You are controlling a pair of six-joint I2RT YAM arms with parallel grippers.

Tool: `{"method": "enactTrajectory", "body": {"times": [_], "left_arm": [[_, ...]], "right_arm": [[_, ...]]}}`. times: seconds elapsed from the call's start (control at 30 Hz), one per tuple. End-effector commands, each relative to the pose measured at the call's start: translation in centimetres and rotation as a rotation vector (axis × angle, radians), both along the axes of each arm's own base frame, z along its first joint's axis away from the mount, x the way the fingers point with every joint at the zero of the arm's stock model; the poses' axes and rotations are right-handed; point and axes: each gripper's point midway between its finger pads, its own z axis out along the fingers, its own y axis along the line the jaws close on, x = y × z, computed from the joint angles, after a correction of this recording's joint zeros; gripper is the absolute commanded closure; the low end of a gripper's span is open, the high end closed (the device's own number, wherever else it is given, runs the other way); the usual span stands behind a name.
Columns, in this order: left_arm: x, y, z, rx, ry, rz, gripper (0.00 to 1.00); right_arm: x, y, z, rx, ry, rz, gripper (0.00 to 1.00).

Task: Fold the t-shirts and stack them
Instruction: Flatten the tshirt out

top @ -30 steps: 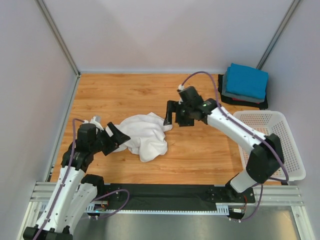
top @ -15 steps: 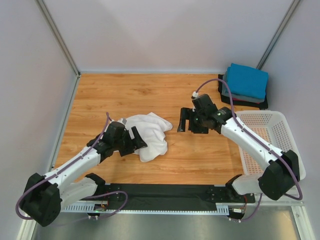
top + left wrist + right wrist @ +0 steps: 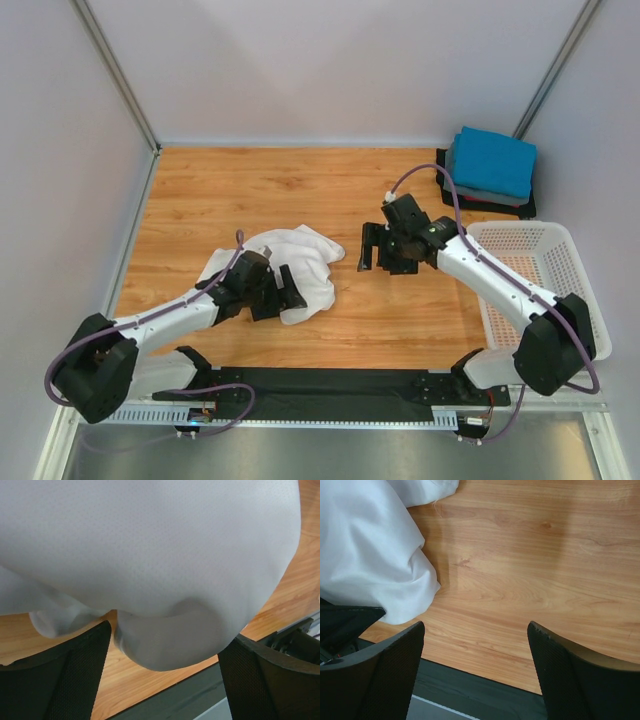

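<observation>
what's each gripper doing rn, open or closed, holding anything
Left gripper: open, straddling a bulge of the white t-shirt, not clamped on it.
Right gripper: open and empty, over the table.

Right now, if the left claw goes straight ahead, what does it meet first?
The white shirt, bunched directly before the open left claw; it is very close and may be touching.

Left claw (image 3: 283, 296) low, jaws spread, right claw (image 3: 379, 260) hovering, jaws spread, both arms stretched forward
</observation>
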Motion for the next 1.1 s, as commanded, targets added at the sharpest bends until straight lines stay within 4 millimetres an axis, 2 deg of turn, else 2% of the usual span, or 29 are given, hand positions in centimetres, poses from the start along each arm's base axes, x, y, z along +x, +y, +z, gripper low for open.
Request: {"method": "enactTrajectory", "body": {"times": [0.0,0.03,0.13,0.17,0.2,0.27,0.33,0.37,0.4,0.43,0.47,0.5,0.57,0.6,0.7,0.9,0.93,1.07], "left_arm": [[0.0,-1.4,0.5,-0.053,-0.023,-0.008,0.1],[0.0,-1.5,0.2,-0.048,-0.02,-0.013,0.12],[0.4,-1.9,0.2,-0.055,-0.032,-0.019,0.34],[0.5,-1.8,0.1,-0.045,-0.029,-0.015,0.51],[0.9,-1.9,0.6,-0.04,-0.044,-0.018,0.64],[0.8,-1.1,1.2,0.0,-0.039,-0.005,1.0],[2.4,-0.9,4.3,0.021,-0.119,0.02,1.0],[2.4,0.4,4.7,0.093,-0.112,0.046,1.0],[3.9,0.1,8.2,0.083,-0.184,0.059,1.0],[4.5,0.5,10.4,0.097,-0.241,0.052,1.0],[4.8,1.7,11.5,0.155,-0.261,0.074,1.0],[6.0,1.5,15.5,0.129,-0.337,0.09,1.0],[6.8,3.0,17.8,0.172,-0.369,0.121,1.0],[7.4,3.1,20.3,0.147,-0.402,0.144,1.0],[8.4,4.0,22.7,0.122,-0.421,0.183,1.0],[9.6,7.1,23.4,0.167,-0.419,0.283,1.0],[9.4,7.7,23.5,0.171,-0.418,0.297,1.0],[9.1,10.8,24.0,0.211,-0.431,0.375,1.0]], "right_arm": [[1.7,1.7,1.8,0.054,-0.047,0.013,0.16],[1.8,1.8,1.7,0.054,-0.042,0.018,0.16],[2.1,1.8,1.6,0.047,-0.051,0.022,0.17],[2.1,1.9,1.5,0.045,-0.047,0.023,0.17],[2.2,2.0,1.5,0.044,-0.047,0.024,0.18],[2.6,2.1,1.1,0.04,-0.047,0.015,0.2],[3.3,1.7,0.7,0.019,-0.06,-0.022,0.23],[3.5,1.8,0.5,0.015,-0.061,-0.032,0.24],[3.7,1.8,0.5,0.017,-0.065,-0.047,0.27],[4.3,2.0,0.5,0.024,-0.083,-0.061,0.28],[4.5,2.1,0.6,0.035,-0.092,-0.067,0.29],[4.8,2.4,0.6,0.048,-0.102,-0.074,0.3],[5.9,3.1,0.6,0.08,-0.134,-0.085,0.33],[6.3,3.4,0.6,0.088,-0.143,-0.089,0.35],[7.8,4.5,0.4,0.111,-0.166,-0.092,0.36],[9.2,7.0,-1.6,0.109,-0.182,-0.094,0.37],[9.2,7.2,-2.7,0.085,-0.17,-0.094,0.37],[10.0,7.3,-5.1,0.032,-0.144,-0.109,0.37]]}}
